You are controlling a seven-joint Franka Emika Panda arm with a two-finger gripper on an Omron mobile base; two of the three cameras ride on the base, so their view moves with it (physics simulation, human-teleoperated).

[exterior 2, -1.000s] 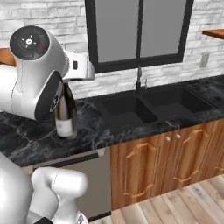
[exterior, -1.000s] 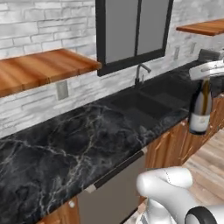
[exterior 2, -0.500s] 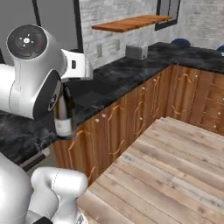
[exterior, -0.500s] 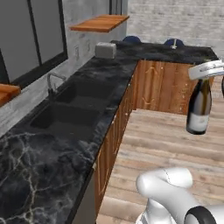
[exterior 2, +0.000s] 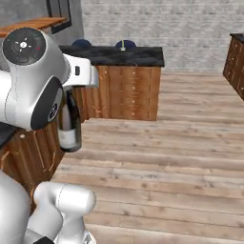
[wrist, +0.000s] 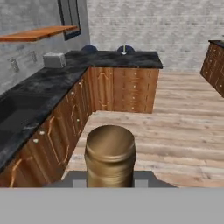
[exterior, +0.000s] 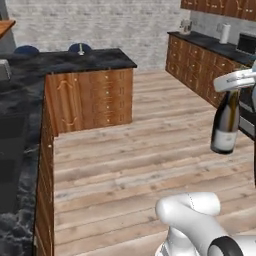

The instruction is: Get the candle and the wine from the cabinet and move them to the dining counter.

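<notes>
A: Where's the wine bottle [exterior: 225, 122] seen?

B: It's held upright, hanging in the air over the wooden plank floor [exterior: 150, 150], well apart from any counter. In the left base view it's at the right edge; in the right base view the bottle [exterior 2: 69, 125] is partly hidden behind the white arm [exterior 2: 33, 76]. Pale cream label low on the body, dark glass above.

A: And the gripper [exterior: 235, 82]?

B: It's clamped round the bottle's neck, near the top. Fingers are hidden by the hand's white housing, but the bottle is carried by it w/ nothing under its base. In the hand view the gold foil cap [wrist: 110, 153] is seen from above, close to the lens, at bottom centre.

A: Dining counter?

B: The black marble-topped island [exterior 2: 119, 55] w/ wood-panel base is seen ahead, across the floor. Two blue stool tops [exterior 2: 125, 45] are seen behind it. In the hand view the same counter [wrist: 127, 59] is joined at a corner to the wall-side black counter [wrist: 39, 87].

A: Cabinet, candle?

B: An orange-brown slab shelf [wrist: 37, 34] is mounted on the grey brick wall, upper left in the hand view. A toaster-like grey box [wrist: 54, 60] is set on the counter below it. Candle can't be made out.
</notes>
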